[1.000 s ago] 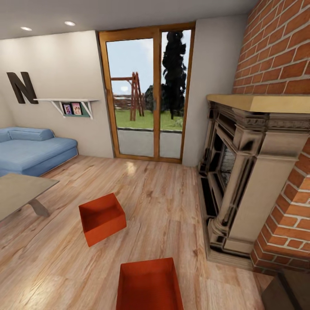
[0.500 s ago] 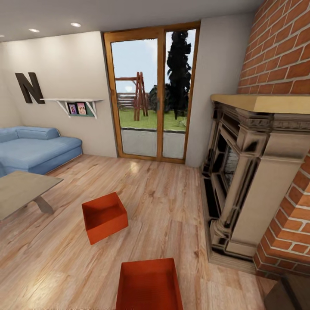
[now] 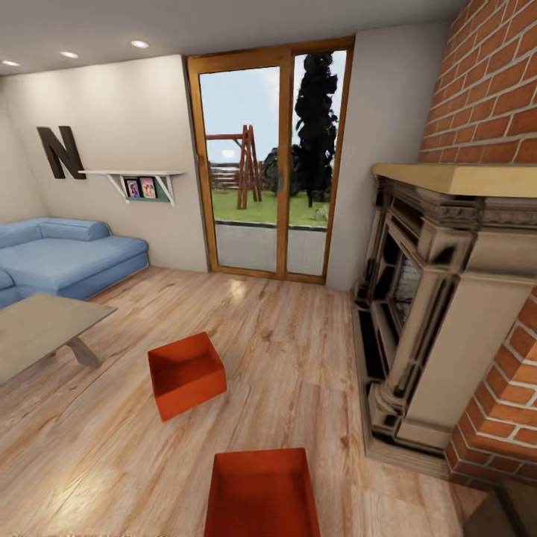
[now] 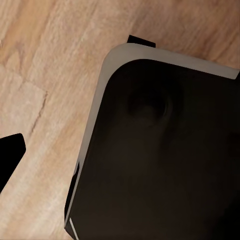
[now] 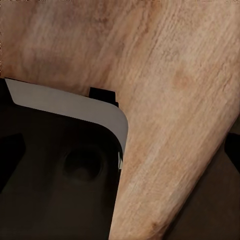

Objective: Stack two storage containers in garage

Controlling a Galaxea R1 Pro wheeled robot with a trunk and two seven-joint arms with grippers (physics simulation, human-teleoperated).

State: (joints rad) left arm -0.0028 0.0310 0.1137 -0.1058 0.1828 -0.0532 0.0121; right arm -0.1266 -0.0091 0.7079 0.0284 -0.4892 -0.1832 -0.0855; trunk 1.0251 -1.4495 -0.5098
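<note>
We face two bins on the plank floor (image 3: pixel 298 350): near bin (image 3: pixel 261 492) dead ahead, far bin (image 3: pixel 186 375) ahead-left. Our jaws' state we cannot tell.

Your L wrist cam looks down on the robot's dark base (image 4: pixel 165 150), pale-rimmed; R wrist cam too (image 5: pixel 60 175). Gripper states can't be told.

Right wrist view: light wood plank floor (image 5: pixel 165 85), grain running diagonally, one faint knot visible. A dark, near-black rounded body with a pale grey rim (image 5: pixel 75 107) sits over the floor; identity unclear, likely part of the robot. Shallow circular recess (image 5: pixel 85 165) in its dark face. Small black tab (image 5: pixel 102 94) projects past the rim. Dark shapes at both frame edges, too cropped to identify.
</note>
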